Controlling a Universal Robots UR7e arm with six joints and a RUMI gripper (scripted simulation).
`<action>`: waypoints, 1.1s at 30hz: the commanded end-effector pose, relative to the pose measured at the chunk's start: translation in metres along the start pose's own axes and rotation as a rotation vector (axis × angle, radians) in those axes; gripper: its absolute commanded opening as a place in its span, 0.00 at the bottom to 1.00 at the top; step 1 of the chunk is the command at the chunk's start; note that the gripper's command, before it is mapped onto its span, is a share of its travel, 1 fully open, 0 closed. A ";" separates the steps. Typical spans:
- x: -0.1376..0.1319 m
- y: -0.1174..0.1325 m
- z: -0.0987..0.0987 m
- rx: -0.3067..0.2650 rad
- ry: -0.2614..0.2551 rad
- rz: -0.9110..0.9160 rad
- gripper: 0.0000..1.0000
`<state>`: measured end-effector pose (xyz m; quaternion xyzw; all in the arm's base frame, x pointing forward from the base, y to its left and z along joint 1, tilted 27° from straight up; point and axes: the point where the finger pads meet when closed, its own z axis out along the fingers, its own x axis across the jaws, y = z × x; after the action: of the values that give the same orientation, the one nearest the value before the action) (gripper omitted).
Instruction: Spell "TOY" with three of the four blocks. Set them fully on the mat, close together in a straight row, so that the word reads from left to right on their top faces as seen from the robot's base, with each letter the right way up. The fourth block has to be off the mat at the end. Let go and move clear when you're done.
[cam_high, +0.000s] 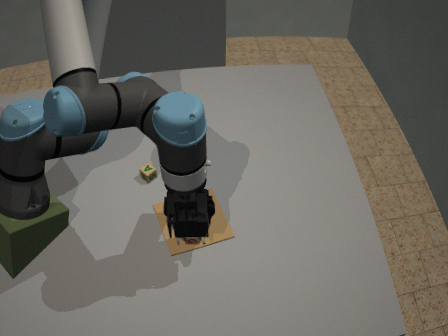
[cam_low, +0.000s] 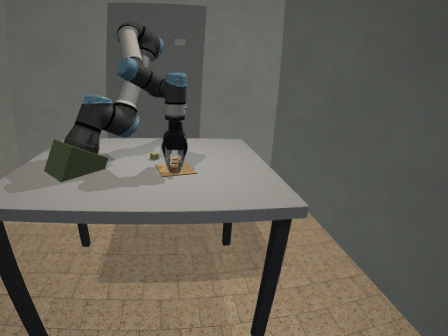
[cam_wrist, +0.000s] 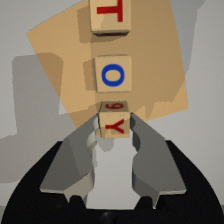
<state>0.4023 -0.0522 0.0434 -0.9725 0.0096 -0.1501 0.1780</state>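
Note:
My gripper (cam_wrist: 115, 114) (cam_high: 189, 238) (cam_low: 174, 161) is shut on the wooden Y block (cam_wrist: 115, 125), whose top face shows a red Y. It holds the block at the near edge of the tan mat (cam_wrist: 55, 50) (cam_high: 222, 231) (cam_low: 188, 171). I cannot tell whether the block touches the mat. The O block (cam_wrist: 113, 75), with a blue letter, and the T block (cam_wrist: 109, 14), with a red letter, lie on the mat in one line beyond it. In the top and exterior views the gripper hides most of these blocks.
A fourth block (cam_high: 148, 173) (cam_low: 154, 156) with a green letter lies on the grey table (cam_high: 300, 175) off the mat, toward the robot's base. The arm's green base wedge (cam_high: 25, 235) (cam_low: 70, 160) stands at the table's left side.

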 end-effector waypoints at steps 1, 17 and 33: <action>0.000 0.000 0.000 -0.001 0.001 0.000 0.09; 0.000 0.000 0.000 -0.001 0.001 0.000 0.09; 0.000 0.000 0.000 -0.001 0.001 0.000 0.12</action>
<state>0.4024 -0.0522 0.0433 -0.9725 0.0096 -0.1501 0.1780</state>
